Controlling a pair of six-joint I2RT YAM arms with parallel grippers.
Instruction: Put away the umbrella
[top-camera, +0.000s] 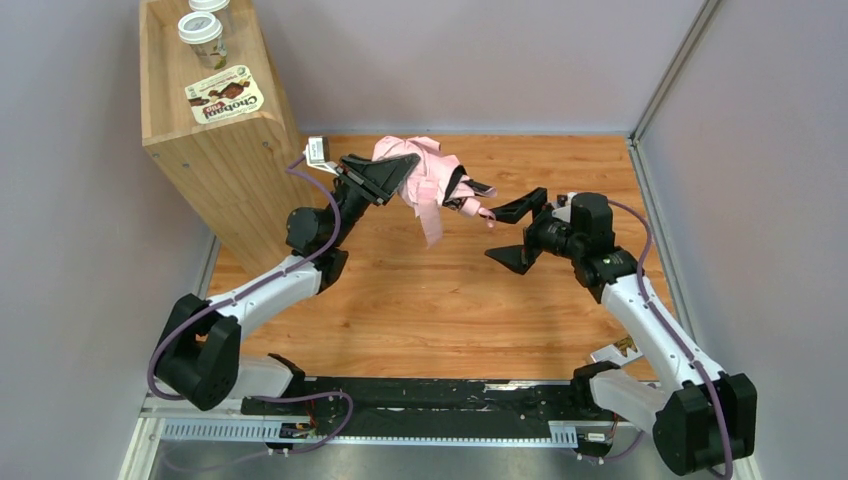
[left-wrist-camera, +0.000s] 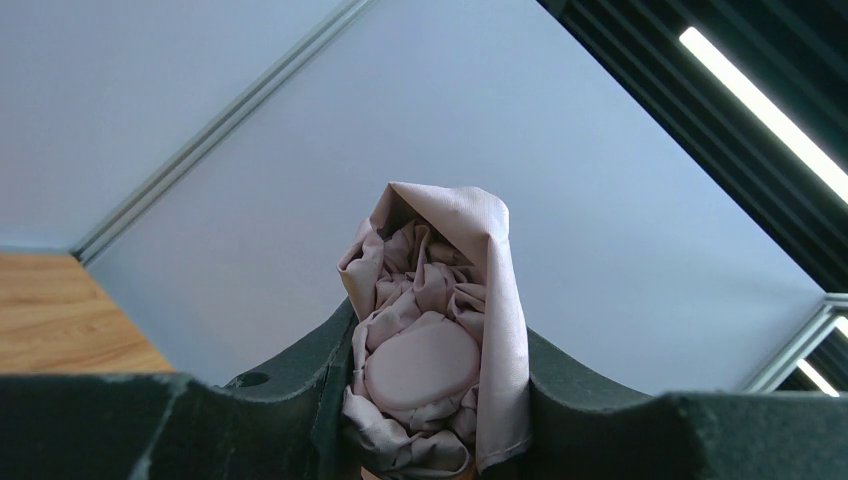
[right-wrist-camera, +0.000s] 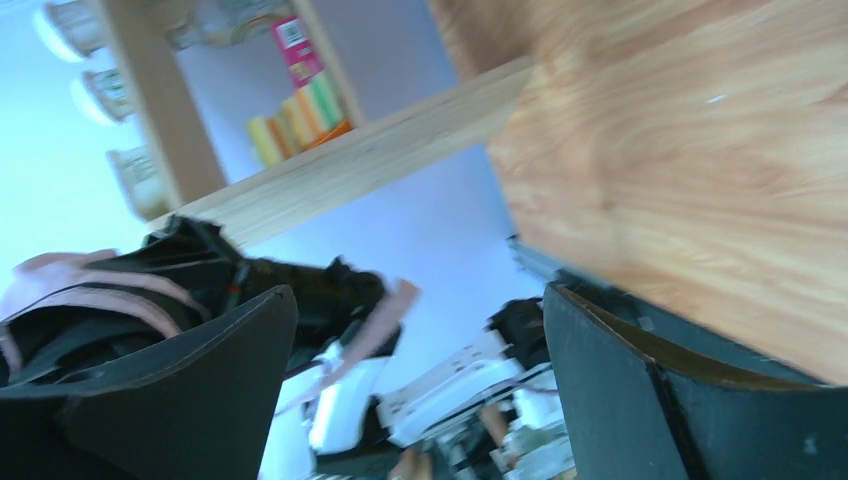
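- Presently pinching the umbrella (top-camera: 430, 180) in the left claw (top-camera: 400, 170) as a crumpled pale pink bundle, up in the air over the far part of the desk (top-camera: 420, 310) and clear of its surface.
- Seen from the left wrist, squeezing bunched cloth between the two fingers, with a smooth, hard oval end visible there.
- Pointing its black ribbed end toward the right claw (top-camera: 515, 232), with a loose pink strip of it dangling below the bundle.
- Holding that right claw spread wide, just beside the black end, touching nothing and gripping nothing.
- Probably the main hazard: slipping free of the left claw, given a hold on soft fabric bunched around a hard end, then dropping to the desk or falling open.
- Also plausible: snagging a rib or the dangling strip on a right finger during the approach, and so tugging folds loose instead of seizing the solid end.
- Equally risky: letting go on the left before getting a firm hold on the right.
- Reaching the left arm forward and up, close beside the wooden shelf unit (top-camera: 215, 150), elbow bent, wrist tipped back toward wall and ceiling.
- Stretching the right arm forward from its base, wrist turned sideways to face the bundle, one finger farther off and one nearer.
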